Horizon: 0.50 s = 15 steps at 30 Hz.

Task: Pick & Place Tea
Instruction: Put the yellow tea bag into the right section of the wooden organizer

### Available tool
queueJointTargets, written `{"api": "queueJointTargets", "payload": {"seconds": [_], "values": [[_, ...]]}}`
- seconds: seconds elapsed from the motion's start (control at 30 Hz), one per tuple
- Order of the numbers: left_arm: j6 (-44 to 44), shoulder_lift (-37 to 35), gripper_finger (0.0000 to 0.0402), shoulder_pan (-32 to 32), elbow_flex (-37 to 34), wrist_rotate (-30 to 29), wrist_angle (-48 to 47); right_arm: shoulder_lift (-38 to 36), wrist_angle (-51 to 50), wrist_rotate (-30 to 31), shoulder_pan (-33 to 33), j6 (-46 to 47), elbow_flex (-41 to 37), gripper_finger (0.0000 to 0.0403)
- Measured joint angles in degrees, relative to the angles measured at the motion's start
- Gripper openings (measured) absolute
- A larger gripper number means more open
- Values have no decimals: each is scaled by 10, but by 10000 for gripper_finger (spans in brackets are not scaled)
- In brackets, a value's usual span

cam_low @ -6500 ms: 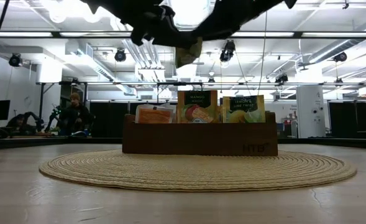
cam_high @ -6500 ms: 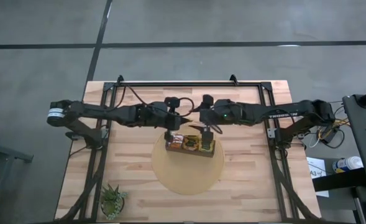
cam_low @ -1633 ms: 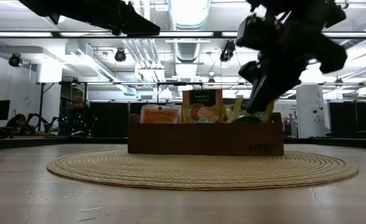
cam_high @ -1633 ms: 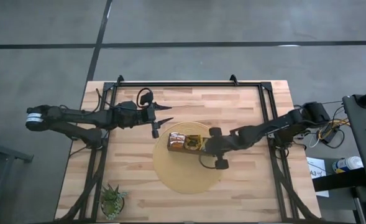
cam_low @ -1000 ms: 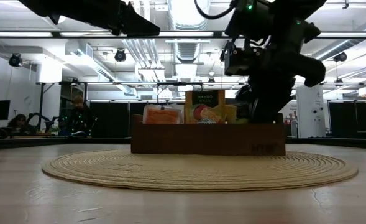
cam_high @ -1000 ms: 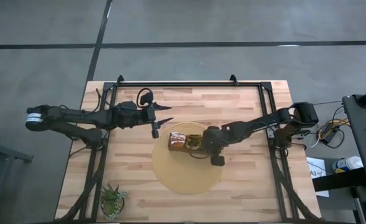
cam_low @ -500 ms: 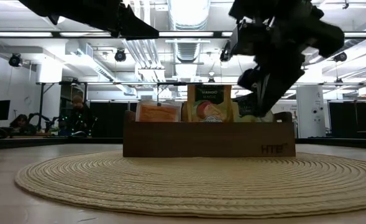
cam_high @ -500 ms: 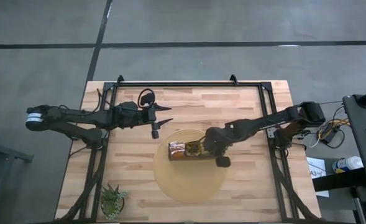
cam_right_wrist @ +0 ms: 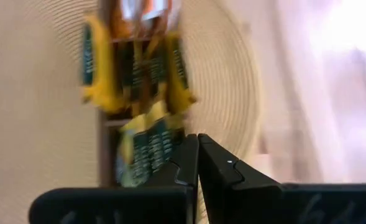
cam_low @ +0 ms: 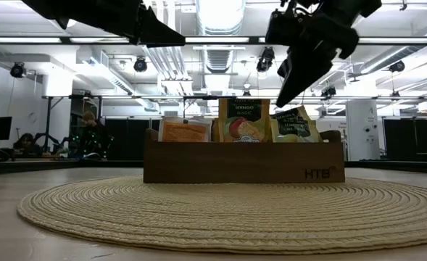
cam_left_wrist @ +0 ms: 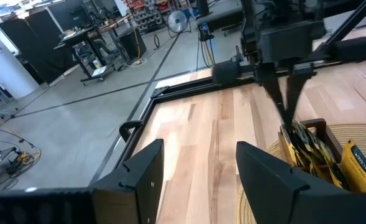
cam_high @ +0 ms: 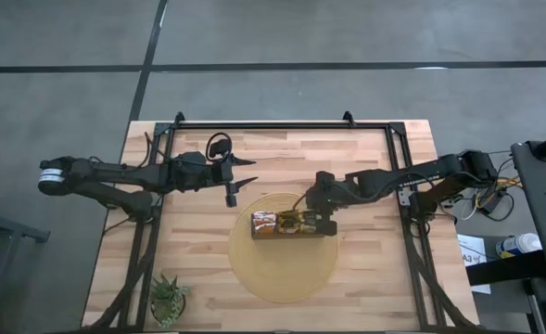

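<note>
Your right gripper (cam_high: 326,221) is hovering just above the 3 o'clock end of the box (cam_low: 243,162), fingers pressed together and pinching nothing in the wrist view. The tea (cam_low: 245,120) is standing upright in the box at mat (cam_high: 254,278) centre: orange sachets toward 9 o'clock, mango in the middle, green-and-yellow ones under your claw.

Judgement: the sachets are looking light, thin and floppy, probably slick foil or paper, so you will be wanting a gentle pinch on one exposed top edge, flat faces between the pads.

Your left gripper (cam_high: 239,182) is waiting at 10 o'clock of the mat, fingers spread.

Compared with half a second ago, your right claw is sitting higher and clear of the sachets; box and mat are unchanged.
</note>
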Motion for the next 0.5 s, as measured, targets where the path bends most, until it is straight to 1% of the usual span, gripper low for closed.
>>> {"api": "queueJointTargets", "payload": {"seconds": [0.13, 0.3, 0.4, 0.5], "values": [[-1, 0, 195, 0, 0, 0, -1, 20, -1, -57, 3, -13, -4, 8], [-1, 0, 195, 0, 0, 0, -2, 48, -1, -59, 7, -2, -10, 8], [0, 0, 195, 0, 0, 0, -2, 45, 1, -62, 8, -2, -10, 8], [0, 0, 195, 0, 0, 0, -1, 26, 1, -64, 9, -10, -2, 8]]}}
